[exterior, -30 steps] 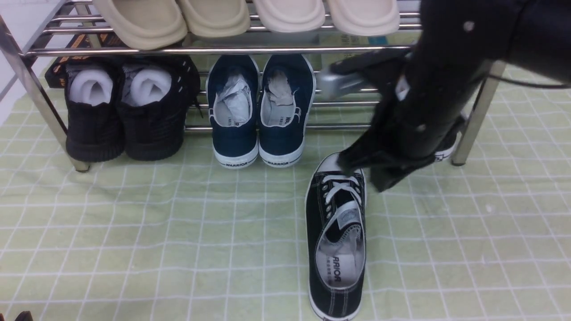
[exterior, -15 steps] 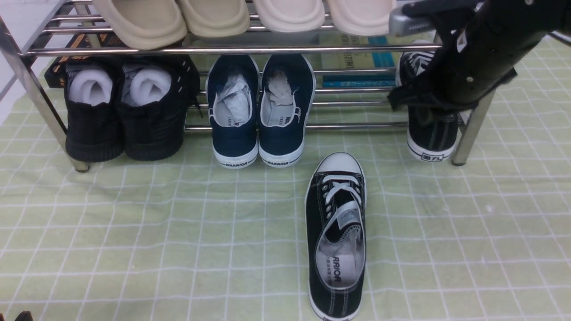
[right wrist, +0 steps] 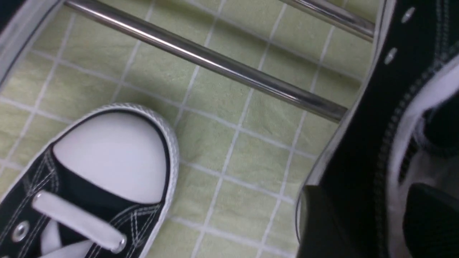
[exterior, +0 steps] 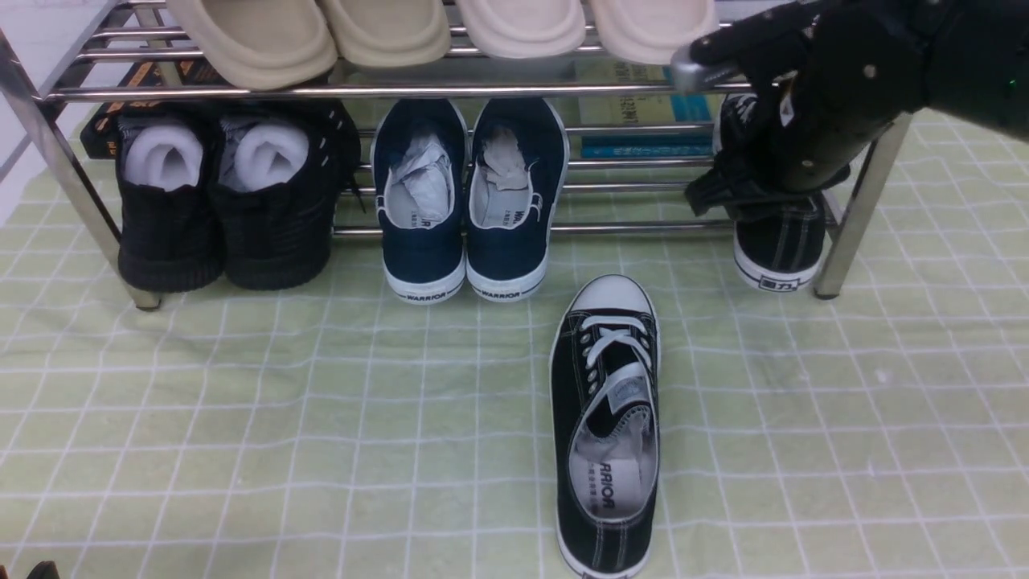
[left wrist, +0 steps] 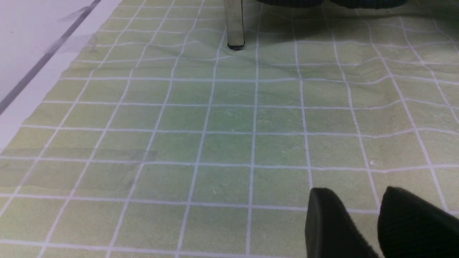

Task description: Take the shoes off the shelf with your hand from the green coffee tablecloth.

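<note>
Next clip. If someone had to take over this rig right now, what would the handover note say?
Left gripper: fingers apart, empty, above the green coffee tablecloth, away from the shoes.
Right gripper: open at the second sneaker, fingers either side of its side wall, one inside the shoe, not closed on it.
Things: the first sneaker lies on the cloth in front of the shelf; the second sits on the lower tier at the right end.
Done: first sneaker is off.
Left: grip the second, lift it out, set it on the cloth.
</note>
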`<state>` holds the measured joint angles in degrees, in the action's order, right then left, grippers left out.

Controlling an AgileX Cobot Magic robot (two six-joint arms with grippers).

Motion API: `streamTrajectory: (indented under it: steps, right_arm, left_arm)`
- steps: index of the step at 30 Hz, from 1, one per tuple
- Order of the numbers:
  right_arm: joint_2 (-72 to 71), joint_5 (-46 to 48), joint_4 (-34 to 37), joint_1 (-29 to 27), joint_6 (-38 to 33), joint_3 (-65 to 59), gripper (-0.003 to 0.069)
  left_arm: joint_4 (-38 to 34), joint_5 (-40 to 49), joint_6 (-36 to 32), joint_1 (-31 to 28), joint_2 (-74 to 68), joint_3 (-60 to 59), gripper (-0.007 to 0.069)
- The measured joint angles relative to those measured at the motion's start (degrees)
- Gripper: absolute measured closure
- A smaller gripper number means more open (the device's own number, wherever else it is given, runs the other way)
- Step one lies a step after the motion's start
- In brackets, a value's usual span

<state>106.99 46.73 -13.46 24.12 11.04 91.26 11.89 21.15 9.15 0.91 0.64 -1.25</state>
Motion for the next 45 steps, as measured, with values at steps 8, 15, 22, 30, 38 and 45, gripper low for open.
streamTrajectory:
  steps: [8, 15, 22, 30, 38, 45]
  right_arm:
    - [4.34, -1.96, -2.32, 0.0, 0.0, 0.0, 0.0433]
    - [0.72, 8.36, 0.85, 1.26, -0.93, -0.02, 0.0652]
    - [-9.54, 22.54, 7.28, 5.44, -1.7, -0.02, 0.0652]
    - [-18.4, 25.14, 16.91, 10.39, -0.71, -8.09, 0.065]
    - [-18.6, 23.52, 17.47, 13.09, 0.89, -16.43, 0.0645]
    - [-18.28, 18.69, 14.57, 13.09, 1.56, -16.61, 0.0643]
  left_arm:
    - [0.05, 0.0, 0.0, 0.0, 0.0, 0.0, 0.0383]
    - [0.05, 0.0, 0.0, 0.0, 0.0, 0.0, 0.0383]
    - [0.05, 0.0, 0.0, 0.0, 0.0, 0.0, 0.0383]
    - [0.05, 0.0, 0.0, 0.0, 0.0, 0.0, 0.0383]
    - [0.05, 0.0, 0.0, 0.0, 0.0, 0.0, 0.0383]
    - [0.05, 0.0, 0.0, 0.0, 0.0, 0.0, 0.0383]
